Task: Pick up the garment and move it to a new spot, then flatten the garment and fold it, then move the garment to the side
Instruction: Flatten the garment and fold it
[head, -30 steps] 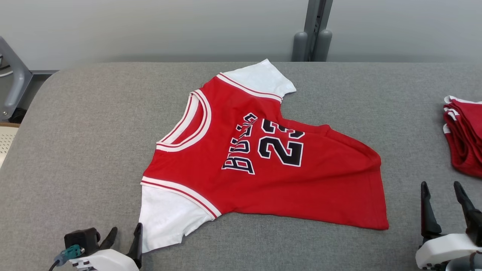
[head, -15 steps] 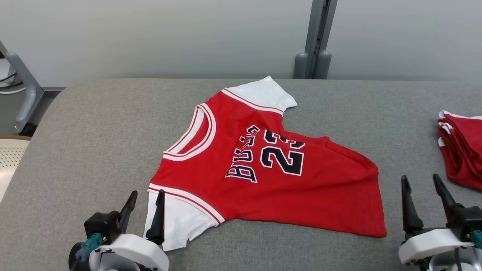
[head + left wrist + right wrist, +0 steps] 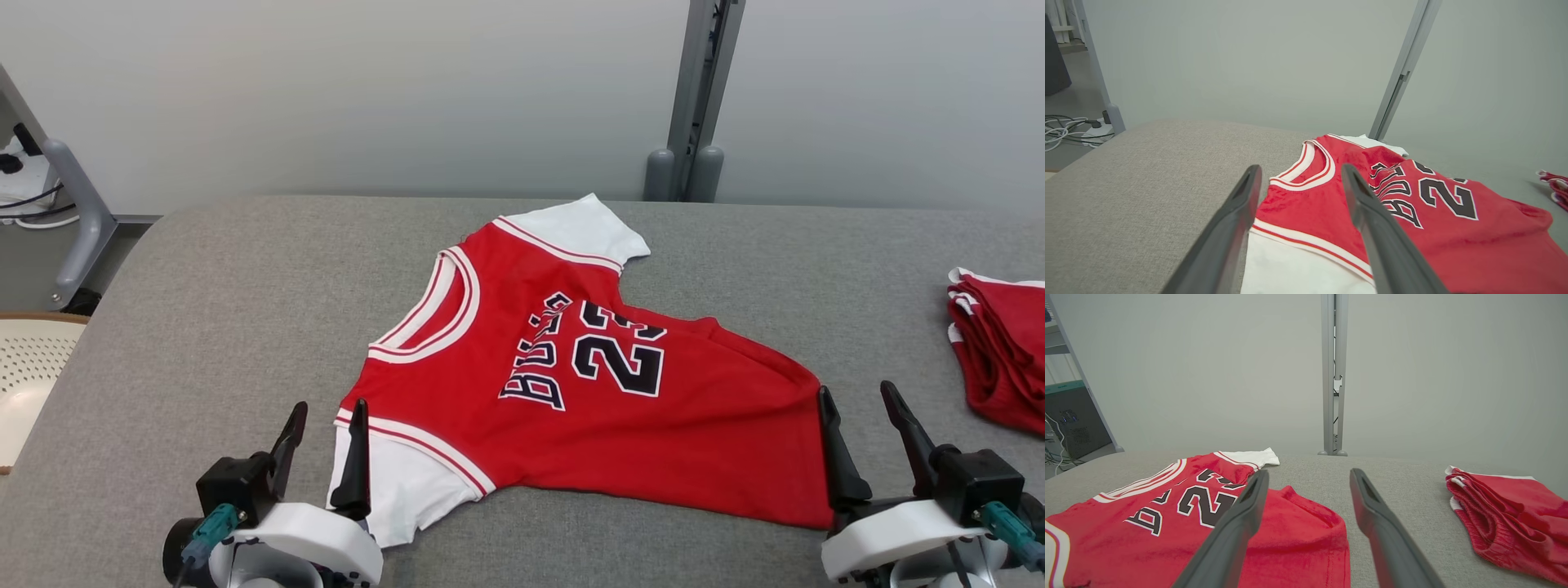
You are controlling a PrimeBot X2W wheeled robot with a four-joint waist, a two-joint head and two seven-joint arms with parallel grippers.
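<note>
One red jersey [image 3: 588, 392] with white sleeves lies spread but rumpled at the middle of the grey table [image 3: 204, 286], collar toward its left edge. Both claws gape empty: the left gripper [image 3: 331, 408] straddles the near sleeve's edge, the right gripper [image 3: 856, 390] the hem's near corner. Flattening looks in hand; next, each should pinch its corner and pull taut. A folded red pile [image 3: 1000, 351] lies loose by the right edge.

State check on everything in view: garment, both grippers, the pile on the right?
jersey: unfolded, print side up, lying on the table, some creases, not held
left gripper: open, holding nothing, at the jersey's near sleeve
right gripper: open, holding nothing, beside the hem
red pile: stacked, loosely folded, at the table's right side
</note>
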